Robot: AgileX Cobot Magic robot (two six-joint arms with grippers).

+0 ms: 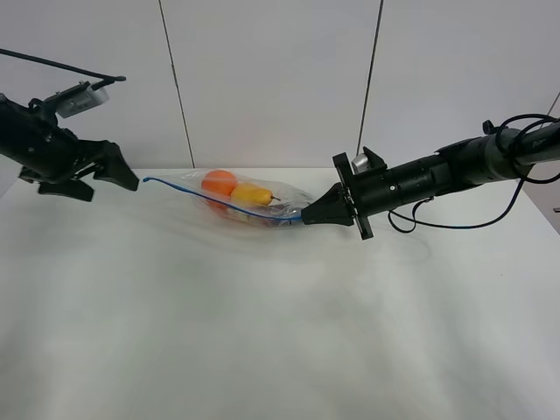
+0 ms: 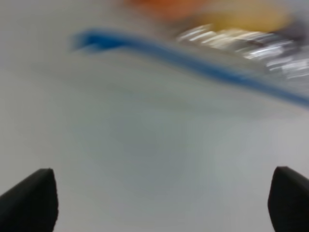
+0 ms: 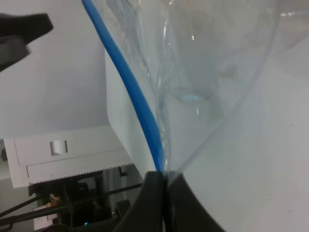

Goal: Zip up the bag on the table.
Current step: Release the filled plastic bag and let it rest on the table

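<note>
The clear plastic bag [image 1: 262, 203] lies at the back middle of the white table [image 1: 262, 332]. An orange item [image 1: 219, 182] and a yellow item [image 1: 252, 194] show inside; the dark purple item is hard to make out. Its blue zipper strip [image 1: 210, 199] runs from the raised left end to my right gripper [image 1: 306, 216]. That gripper is shut on the strip's right end, as the right wrist view shows [image 3: 164, 181] with the strip [image 3: 130, 87] leading away. My left gripper [image 1: 118, 185] is open and empty just left of the strip's free end. In the left wrist view [image 2: 161, 193] the blurred strip [image 2: 145, 46] lies beyond the fingers.
A white panelled wall [image 1: 262, 79] stands right behind the table's back edge. The right arm's black cable [image 1: 455, 226] loops down near the table at the right. White furniture [image 3: 67, 150] shows past the table edge in the right wrist view.
</note>
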